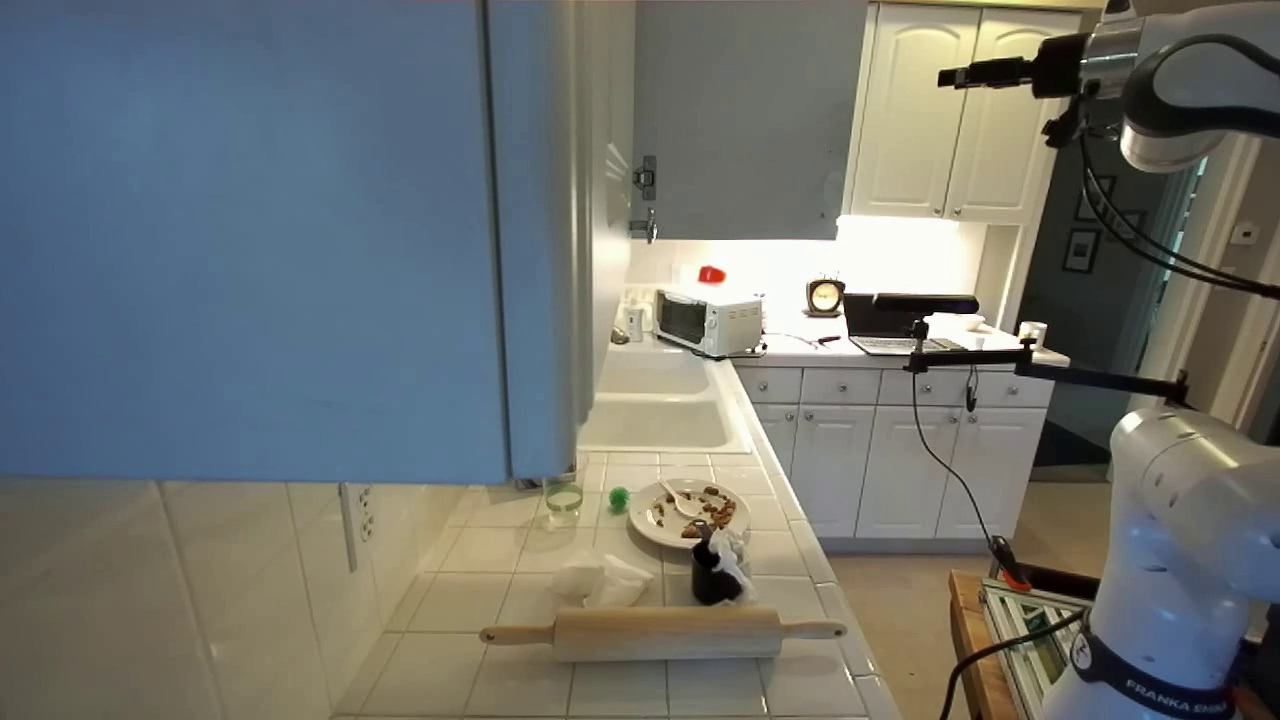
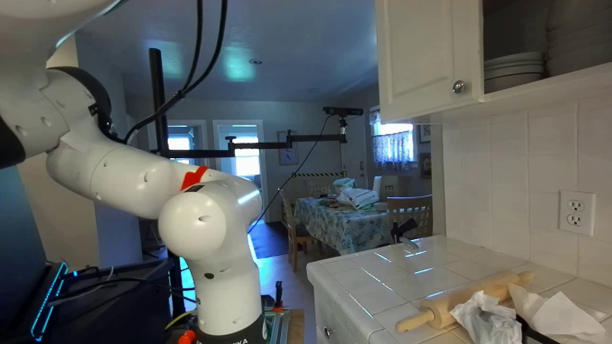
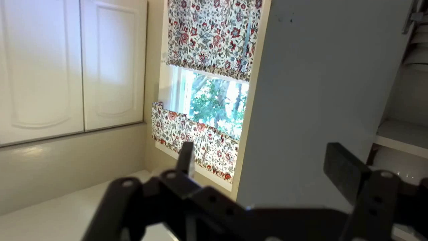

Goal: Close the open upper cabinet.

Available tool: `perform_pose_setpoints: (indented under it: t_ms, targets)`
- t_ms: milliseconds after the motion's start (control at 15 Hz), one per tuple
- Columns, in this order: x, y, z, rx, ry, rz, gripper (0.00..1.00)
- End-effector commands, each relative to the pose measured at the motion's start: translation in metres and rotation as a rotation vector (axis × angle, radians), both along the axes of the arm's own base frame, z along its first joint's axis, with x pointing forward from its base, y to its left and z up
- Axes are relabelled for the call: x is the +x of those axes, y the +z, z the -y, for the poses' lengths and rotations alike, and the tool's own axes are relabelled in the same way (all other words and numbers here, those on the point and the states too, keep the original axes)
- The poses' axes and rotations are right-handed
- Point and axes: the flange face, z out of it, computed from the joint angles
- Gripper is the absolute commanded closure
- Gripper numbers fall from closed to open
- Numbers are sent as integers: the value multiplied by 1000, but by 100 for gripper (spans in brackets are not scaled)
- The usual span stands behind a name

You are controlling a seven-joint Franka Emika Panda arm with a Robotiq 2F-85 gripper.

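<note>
Upper cabinet [image 2: 430, 43]: hung on the wall above the wall-side edge of the counter [image 1: 480, 600]; ahead of the gripper [image 3: 260, 150] in the wrist view; white, with one panelled door closed, fitted with a round knob [image 2: 459, 87], and one bay exposed.
Open door [image 1: 745, 120]: swung out from the wall side toward the front-edge side of the counter; apart from the gripper in an exterior view, seen beyond and between the fingers [image 3: 346, 174] in the wrist view; flat, plain grey on the back face; carried on metal hinges [image 1: 646, 178].
Exposed bay: stocked with stacked plates [image 2: 514, 67]; dim inside.
Gripper: black; spread wide at the fingers; raised high, pointed toward the wall side.
Sink [image 1: 660, 398]: white, double; set in the counter short of its far inner corner.
Toaster oven [image 1: 735, 325]: white; at that far inner corner.
Plate [image 1: 645, 526]: white, strewn with food pieces [image 1: 718, 505]; near the counter's front edge.
Rolling pin [image 1: 668, 634]: wooden; laid crosswise, one handle close to the front edge.
</note>
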Motion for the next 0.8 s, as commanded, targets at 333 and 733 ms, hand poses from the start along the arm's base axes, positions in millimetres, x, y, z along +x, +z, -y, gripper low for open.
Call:
perform_pose_setpoints:
  t_ms: [333, 733]
  targets:
    - [25, 22, 6, 143, -34, -141, 0]
    - [39, 45, 24, 135, -60, -147, 0]
